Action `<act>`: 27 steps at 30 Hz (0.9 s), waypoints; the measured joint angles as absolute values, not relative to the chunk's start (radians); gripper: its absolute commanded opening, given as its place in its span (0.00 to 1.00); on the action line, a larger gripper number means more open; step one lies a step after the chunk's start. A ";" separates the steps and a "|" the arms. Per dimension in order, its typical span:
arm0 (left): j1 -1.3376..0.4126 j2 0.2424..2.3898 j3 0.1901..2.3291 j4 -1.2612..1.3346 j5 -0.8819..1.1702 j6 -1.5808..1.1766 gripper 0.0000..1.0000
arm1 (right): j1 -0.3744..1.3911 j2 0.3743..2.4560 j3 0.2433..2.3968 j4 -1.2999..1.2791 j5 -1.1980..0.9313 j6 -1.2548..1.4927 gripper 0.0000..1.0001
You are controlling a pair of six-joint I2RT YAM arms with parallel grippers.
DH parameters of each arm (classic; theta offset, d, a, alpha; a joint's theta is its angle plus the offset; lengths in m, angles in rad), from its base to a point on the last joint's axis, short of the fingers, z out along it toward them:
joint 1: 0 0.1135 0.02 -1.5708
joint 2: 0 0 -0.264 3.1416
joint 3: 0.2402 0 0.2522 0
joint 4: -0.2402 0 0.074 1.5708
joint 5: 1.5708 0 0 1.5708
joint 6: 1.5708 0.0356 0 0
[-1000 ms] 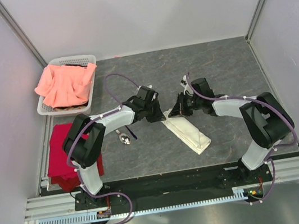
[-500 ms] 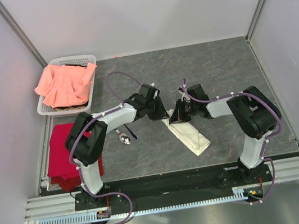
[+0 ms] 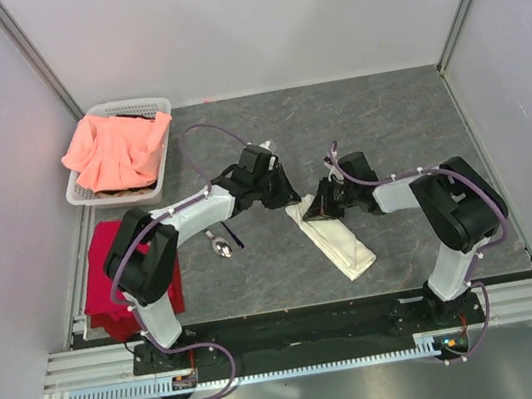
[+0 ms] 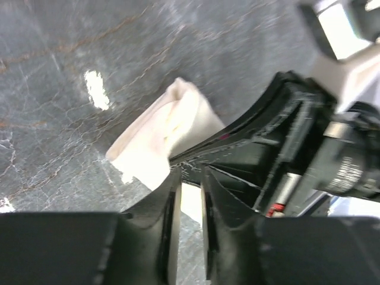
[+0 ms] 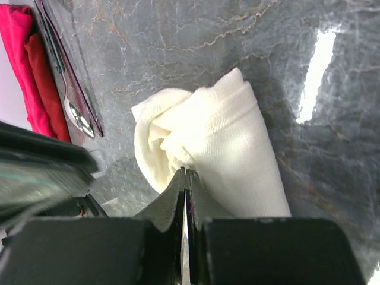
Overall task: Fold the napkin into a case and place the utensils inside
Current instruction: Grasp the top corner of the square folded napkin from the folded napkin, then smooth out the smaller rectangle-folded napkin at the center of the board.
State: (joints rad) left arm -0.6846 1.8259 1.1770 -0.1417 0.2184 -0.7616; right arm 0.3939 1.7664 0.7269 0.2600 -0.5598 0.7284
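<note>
The napkin (image 3: 335, 241) lay on the table (image 3: 385, 120) near the middle, folded into 1 narrow strip. It ran slantwise, from its 11 o'clock end to its 5 o'clock end. Both arms met at the 11 o'clock end.

The left gripper (image 3: 289, 199) came to that end from the 9 o'clock side. In the left wrist view its jaws stood a little apart, and pale cloth showed in the narrow gap. I could not tell if the fingers (image 4: 169, 205) touched the cloth.

The right gripper (image 3: 316, 210) came from the 3 o'clock side. In the right wrist view its 2 fingers were pressed together, with no gap. Their tips pinched a thin fold at the bunched end of the napkin, and the wrinkles of the cloth ran toward this point.

The utensils (image 3: 224, 241) lay on the table at 9 o'clock of the napkin, near it but apart from it. There were 2 pieces side by side, and the silver spoon bowl pointed to 6 o'clock.

A red cloth (image 3: 105, 270) lay at the 9 o'clock edge of the table. A white basket (image 3: 145, 105) stood in the 10 o'clock corner, with a salmon cloth (image 3: 116, 147) in it.
</note>
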 measured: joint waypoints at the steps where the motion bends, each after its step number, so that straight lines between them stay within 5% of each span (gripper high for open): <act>1: -0.683 1.816 1.177 -0.139 0.218 -0.762 0.12 | 0.392 1.759 0.727 0.248 -0.558 0.728 0.05; 27: -0.657 1.880 1.176 -0.155 0.211 -0.762 0.02 | 0.374 1.798 0.826 0.157 -0.535 0.684 0.03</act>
